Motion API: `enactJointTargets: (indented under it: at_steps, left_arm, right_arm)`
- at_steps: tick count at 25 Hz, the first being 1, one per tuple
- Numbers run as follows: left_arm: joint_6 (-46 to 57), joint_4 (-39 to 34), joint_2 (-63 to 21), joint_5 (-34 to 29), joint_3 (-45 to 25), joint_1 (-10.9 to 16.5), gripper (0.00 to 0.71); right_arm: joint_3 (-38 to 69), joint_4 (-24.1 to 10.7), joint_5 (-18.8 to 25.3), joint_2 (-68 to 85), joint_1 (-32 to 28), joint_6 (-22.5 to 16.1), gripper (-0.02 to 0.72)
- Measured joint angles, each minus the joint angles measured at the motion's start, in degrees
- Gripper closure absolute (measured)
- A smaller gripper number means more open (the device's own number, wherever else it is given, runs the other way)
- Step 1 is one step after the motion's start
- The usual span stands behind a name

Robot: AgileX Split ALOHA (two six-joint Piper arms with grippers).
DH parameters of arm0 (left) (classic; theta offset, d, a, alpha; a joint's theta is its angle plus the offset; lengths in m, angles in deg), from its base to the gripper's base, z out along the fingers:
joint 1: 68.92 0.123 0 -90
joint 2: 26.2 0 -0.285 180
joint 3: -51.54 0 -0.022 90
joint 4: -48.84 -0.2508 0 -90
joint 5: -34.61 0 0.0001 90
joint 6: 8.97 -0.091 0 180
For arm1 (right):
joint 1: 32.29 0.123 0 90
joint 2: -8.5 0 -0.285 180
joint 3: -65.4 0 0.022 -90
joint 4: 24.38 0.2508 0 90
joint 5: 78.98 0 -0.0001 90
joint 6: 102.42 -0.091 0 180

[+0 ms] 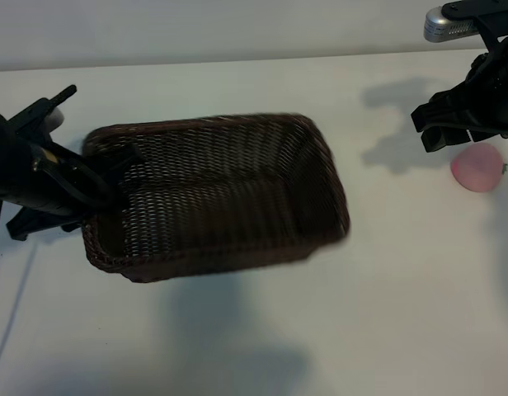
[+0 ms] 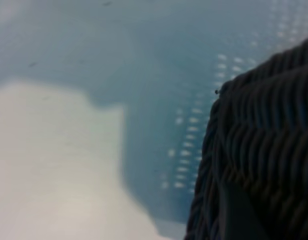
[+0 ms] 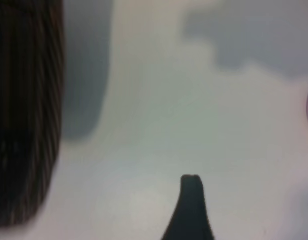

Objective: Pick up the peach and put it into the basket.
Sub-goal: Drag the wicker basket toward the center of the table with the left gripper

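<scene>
**Basket gripped at one end, peach on the table**

The left gripper is clamped on the left rim of the basket, dark brown wicker, tilted and lifted. Farther off at right, the peach, small, round, pale pink, lies on the table just below the right gripper, whose fingers stand wide apart, holding nothing.

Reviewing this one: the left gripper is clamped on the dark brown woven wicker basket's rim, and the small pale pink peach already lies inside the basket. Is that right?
Not quite. The left gripper is clamped on the rim of the dark brown woven wicker basket, but the small pale pink peach is not inside it. The exterior view shows it on the white table, off the basket's far end, just below the open right gripper.
</scene>
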Motion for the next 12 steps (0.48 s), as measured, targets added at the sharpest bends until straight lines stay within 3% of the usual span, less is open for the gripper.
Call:
enactJointTargets:
  at_steps: [12]
  left_arm:
    - [-23.0, 23.02, -1.68, 3.53, -0.01, 0.49, 0.392]
  right_arm:
    - [0.0, 0.0, 0.0, 0.0, 0.0, 0.07, 0.12]
